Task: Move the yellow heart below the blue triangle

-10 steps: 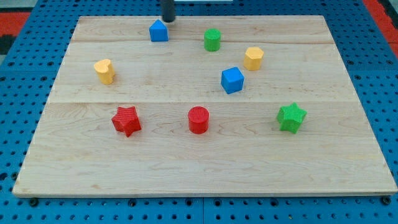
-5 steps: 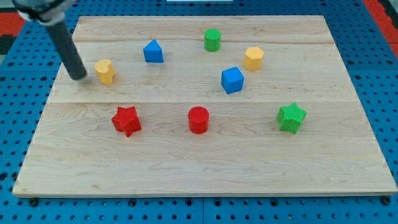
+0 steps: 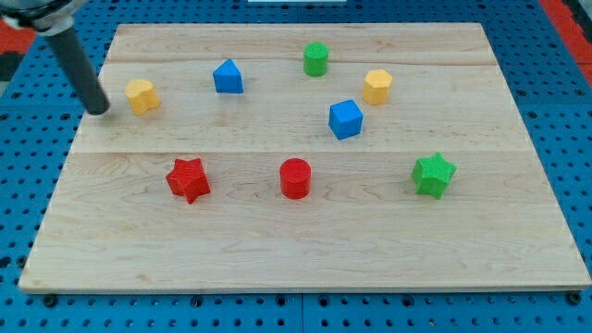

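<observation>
The yellow heart (image 3: 141, 95) lies at the upper left of the wooden board (image 3: 305, 250). The blue triangle (image 3: 228, 76) sits to its right and slightly higher. My tip (image 3: 97, 109) rests near the board's left edge, a short gap left of the yellow heart and a little lower, not clearly touching it. The dark rod slants up to the view's top left corner.
A green cylinder (image 3: 316, 58) at the top centre, a yellow hexagon (image 3: 376, 86) and a blue cube (image 3: 345, 118) at the right, a red star (image 3: 188, 178), a red cylinder (image 3: 295, 178) and a green star (image 3: 433, 174) across the middle row.
My tip swept from the board's top down to the left side, then shifted further left and up. The yellow heart now lies a little up and left. The blue triangle shifted down-left earlier.
</observation>
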Motion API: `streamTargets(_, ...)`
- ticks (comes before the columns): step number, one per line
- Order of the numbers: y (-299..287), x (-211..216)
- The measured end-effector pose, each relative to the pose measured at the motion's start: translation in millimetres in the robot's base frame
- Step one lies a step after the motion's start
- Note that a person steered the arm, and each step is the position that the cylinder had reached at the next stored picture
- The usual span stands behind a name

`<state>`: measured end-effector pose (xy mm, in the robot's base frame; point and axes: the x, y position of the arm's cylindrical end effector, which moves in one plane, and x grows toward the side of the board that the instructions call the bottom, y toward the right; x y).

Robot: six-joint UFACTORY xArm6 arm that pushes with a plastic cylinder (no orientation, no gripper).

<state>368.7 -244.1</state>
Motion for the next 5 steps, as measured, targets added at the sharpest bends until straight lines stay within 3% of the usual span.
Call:
streamTargets(1,73.6,0.3)
streamTargets(3,39.7,-58.8)
streamTargets(5,130.0,26.6)
